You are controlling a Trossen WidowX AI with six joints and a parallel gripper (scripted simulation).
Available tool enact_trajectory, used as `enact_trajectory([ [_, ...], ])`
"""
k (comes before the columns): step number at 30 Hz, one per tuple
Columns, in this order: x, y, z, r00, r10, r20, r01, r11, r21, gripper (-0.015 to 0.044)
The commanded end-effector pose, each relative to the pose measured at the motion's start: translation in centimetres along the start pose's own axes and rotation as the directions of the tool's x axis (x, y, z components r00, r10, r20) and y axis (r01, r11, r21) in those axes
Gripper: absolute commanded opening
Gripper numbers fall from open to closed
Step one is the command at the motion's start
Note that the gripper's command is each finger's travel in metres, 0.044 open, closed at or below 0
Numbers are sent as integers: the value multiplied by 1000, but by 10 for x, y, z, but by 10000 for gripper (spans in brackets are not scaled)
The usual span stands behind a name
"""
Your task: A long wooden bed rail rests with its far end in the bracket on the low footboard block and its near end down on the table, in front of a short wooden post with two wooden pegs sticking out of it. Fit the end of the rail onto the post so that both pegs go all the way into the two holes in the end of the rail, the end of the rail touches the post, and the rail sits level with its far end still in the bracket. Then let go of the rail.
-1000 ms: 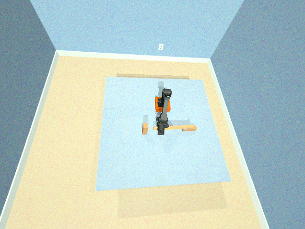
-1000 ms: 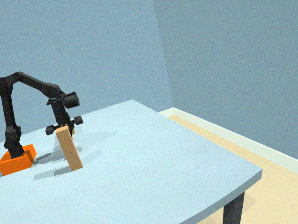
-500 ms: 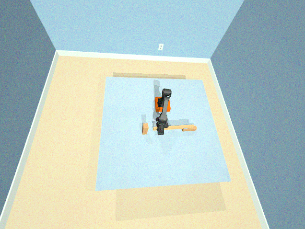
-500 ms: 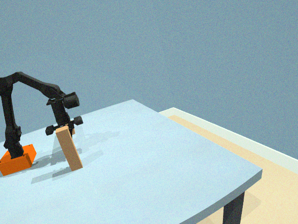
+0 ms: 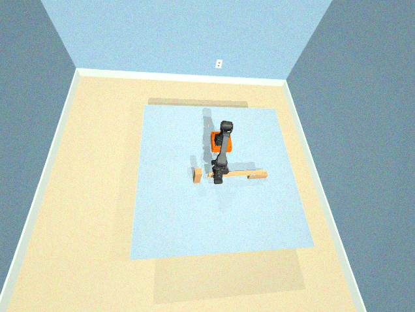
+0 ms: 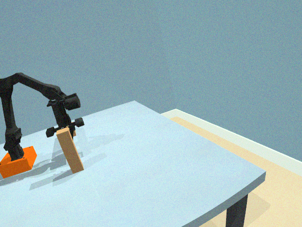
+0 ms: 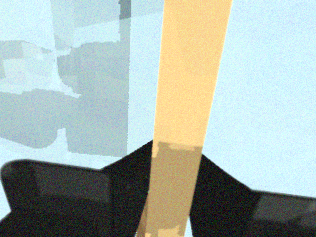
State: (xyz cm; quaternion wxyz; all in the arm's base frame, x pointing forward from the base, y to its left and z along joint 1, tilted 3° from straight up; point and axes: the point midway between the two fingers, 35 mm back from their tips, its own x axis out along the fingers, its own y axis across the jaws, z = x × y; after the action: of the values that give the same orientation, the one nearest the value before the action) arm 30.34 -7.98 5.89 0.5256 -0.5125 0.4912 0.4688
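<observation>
The wooden rail runs left to right in the top view, and lengthwise through the wrist view. My gripper is shut on the rail close to its near end; in the top view the arm covers the fingers. The short wooden post stands upright left of the rail, with a visible gap between it and the rail's near end. The rail's far end is at the footboard block; its exact seating in the bracket is too small to tell. The pegs and end holes are not visible.
The orange arm base stands behind the rail on the pale blue table. The arm reaches forward from it over the rail. The post hides part of the gripper in the exterior view.
</observation>
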Motion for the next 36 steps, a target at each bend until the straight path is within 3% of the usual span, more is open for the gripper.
enact_trajectory([
  [1,-1,-1,-2,1000,-3,-1,3,1000,-3,0],
  [36,-1,-1,-13,1000,-3,-2,3,1000,-3,0],
])
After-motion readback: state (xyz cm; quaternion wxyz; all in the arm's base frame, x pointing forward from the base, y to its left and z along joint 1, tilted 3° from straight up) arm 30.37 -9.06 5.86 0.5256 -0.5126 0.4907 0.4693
